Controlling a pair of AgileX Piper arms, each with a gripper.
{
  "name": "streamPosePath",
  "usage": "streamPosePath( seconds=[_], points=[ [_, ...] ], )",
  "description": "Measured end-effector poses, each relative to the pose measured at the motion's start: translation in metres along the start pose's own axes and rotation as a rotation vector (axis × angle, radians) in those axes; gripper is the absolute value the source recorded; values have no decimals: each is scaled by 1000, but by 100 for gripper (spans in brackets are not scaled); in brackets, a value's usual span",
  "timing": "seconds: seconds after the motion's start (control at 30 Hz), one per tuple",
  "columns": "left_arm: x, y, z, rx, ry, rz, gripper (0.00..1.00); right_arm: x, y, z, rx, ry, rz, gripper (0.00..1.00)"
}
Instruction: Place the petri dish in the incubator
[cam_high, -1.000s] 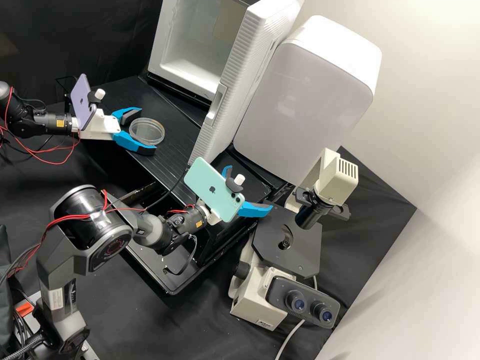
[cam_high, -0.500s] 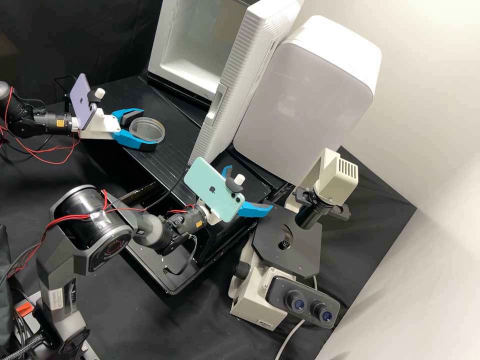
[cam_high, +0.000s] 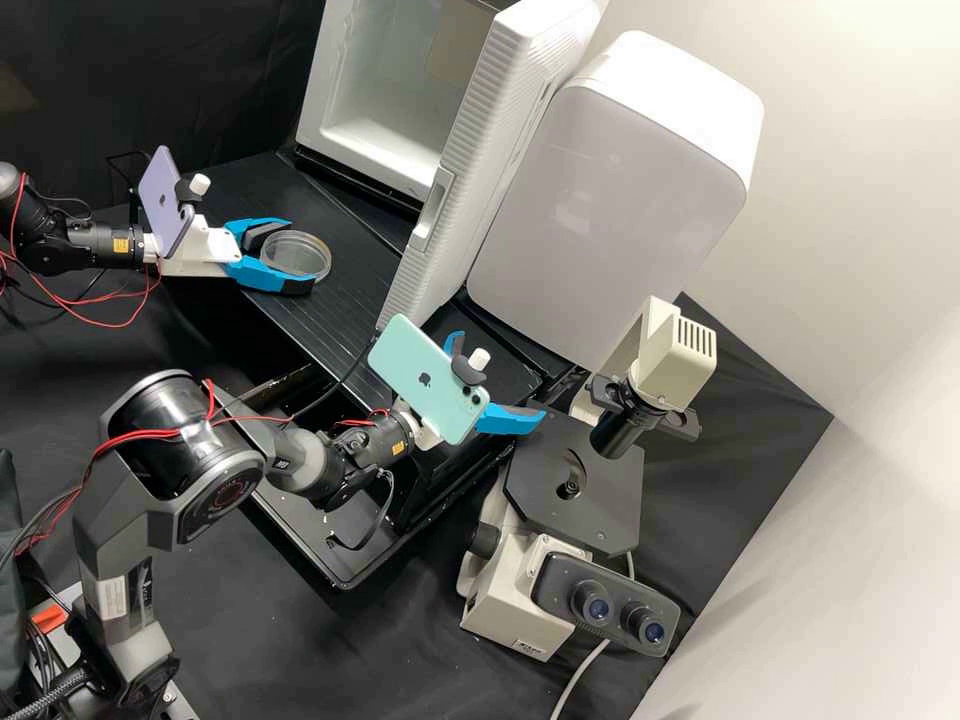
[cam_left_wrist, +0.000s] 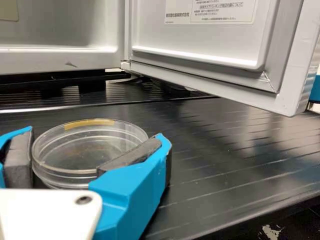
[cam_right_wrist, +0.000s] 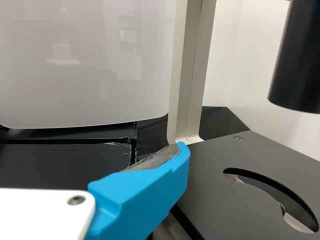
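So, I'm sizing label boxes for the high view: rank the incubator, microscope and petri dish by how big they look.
Largest: incubator
Middle: microscope
Smallest: petri dish, though it sits farther from the camera than the microscope.

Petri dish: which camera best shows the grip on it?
Left wrist view: the petri dish sits close up, a grey pad against its rim each side. The high view has it small between the blue fingers. The right wrist view faces the microscope stage.
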Motion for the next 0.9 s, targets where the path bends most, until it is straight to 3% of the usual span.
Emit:
streamPosePath(
  seconds=[0.63, 0.9],
  points=[
    [-2, 3, -1, -1, 6, -2, 0, 0, 0, 0, 0, 0, 0, 100],
    [-15, 28, 0, -7, 11, 24, 0, 0, 0, 0, 0, 0, 0, 100]
  ],
)
